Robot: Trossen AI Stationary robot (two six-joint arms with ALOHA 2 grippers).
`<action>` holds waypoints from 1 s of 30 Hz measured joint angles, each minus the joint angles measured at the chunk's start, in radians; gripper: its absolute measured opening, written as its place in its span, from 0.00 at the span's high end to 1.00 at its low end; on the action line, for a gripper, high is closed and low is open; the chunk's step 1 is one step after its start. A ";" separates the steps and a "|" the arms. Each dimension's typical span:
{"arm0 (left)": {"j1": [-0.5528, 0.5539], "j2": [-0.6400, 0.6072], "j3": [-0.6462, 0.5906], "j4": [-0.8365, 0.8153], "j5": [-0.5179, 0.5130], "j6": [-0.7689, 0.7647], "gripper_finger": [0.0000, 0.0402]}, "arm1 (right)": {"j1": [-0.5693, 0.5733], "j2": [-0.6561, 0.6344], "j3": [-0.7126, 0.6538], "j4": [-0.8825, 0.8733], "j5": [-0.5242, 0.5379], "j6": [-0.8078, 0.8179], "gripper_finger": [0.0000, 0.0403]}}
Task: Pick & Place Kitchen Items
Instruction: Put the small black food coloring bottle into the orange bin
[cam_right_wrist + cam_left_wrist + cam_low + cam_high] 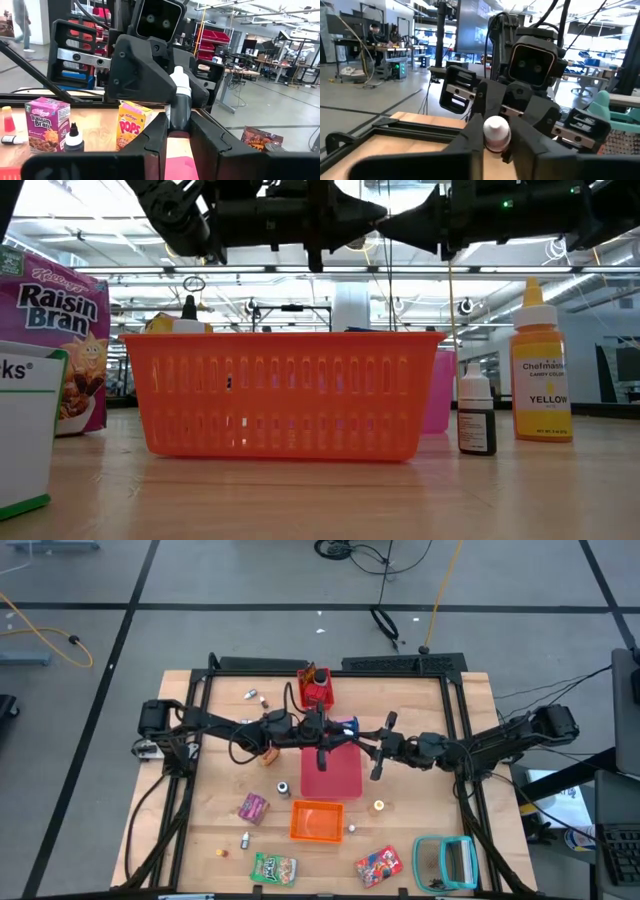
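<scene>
Bench (pixel 420 780): pale wood, planked, matt grain.
Orange bin (pixel 285 395): slotted moulded plastic, slightly translucent, mild sheen.
Raisin Bran carton (pixel 50 340): printed cardboard, smooth, purple-pink.
Pops carton (pixel 131 129): printed card, yellow, smooth.
Yellow bottle (pixel 541 370): glossy plastic, paper label.
Small dark bottle (pixel 476 412): dark glossy body, white plastic cap.
Snack packets, green (pixel 273 867) and red (pixel 379 863): shiny film.
Arms' housings: matt black plastic.

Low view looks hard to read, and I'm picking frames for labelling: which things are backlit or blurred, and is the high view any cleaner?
Low view: arms are black silhouettes against bright ceiling lights; the nearest carton is blurred, the orange bin and yellow bottle sharp. High view: even light, no glare on the table, small items tiny. Wrist views: own fingers blurred.
</scene>
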 joint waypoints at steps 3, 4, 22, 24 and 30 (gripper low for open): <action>0.004 0.000 0.000 -0.003 0.002 -0.002 0.89 | 0.000 0.000 0.000 -0.002 0.002 0.000 0.87; 0.006 0.000 0.000 -0.004 0.004 -0.007 0.89 | 0.000 0.000 0.000 -0.001 0.003 0.000 0.87; 0.005 -0.142 0.001 -0.309 -0.017 0.000 0.89 | -0.003 0.001 -0.008 -0.100 0.016 -0.014 0.72; -0.001 -0.180 0.001 -0.399 -0.029 0.000 0.89 | -0.003 0.001 -0.014 -0.100 0.022 -0.014 0.72; -0.055 -0.279 0.001 -0.630 -0.048 -0.020 0.89 | -0.002 0.000 -0.038 -0.100 0.099 -0.015 0.72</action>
